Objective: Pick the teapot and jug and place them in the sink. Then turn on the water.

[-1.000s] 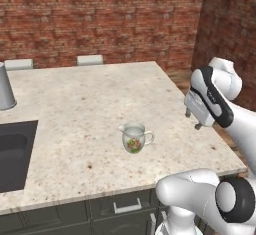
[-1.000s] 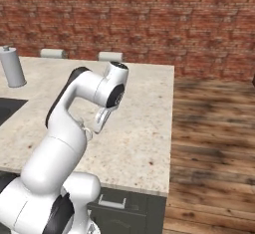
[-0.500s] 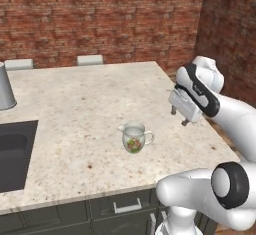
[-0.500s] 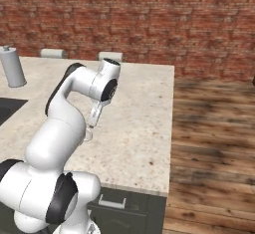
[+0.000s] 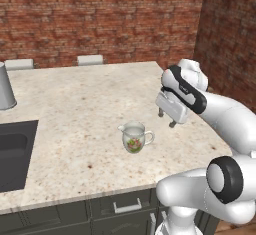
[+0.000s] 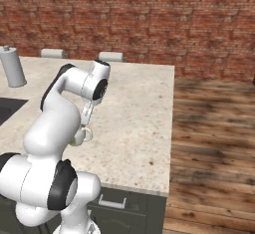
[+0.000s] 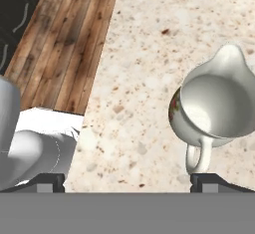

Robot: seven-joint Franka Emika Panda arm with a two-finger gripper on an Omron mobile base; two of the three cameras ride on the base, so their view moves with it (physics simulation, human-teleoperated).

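Cream-white floral ceramic jug (image 5: 134, 137) stands upright near the speckled stone desk's (image 5: 75, 109) front edge. Your claw (image 5: 166, 118) hangs spread wide, empty, beside it. Glazed, likely slippery, breakable: pinch rim or handle.

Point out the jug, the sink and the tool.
jug (image 5: 134, 139): left base view, on its flowered belly.
sink (image 5: 15, 151): left base view, on the dark basin's floor near its right edge.
tool (image 5: 166, 119): left base view, between its open fingertips, up and right of the jug.
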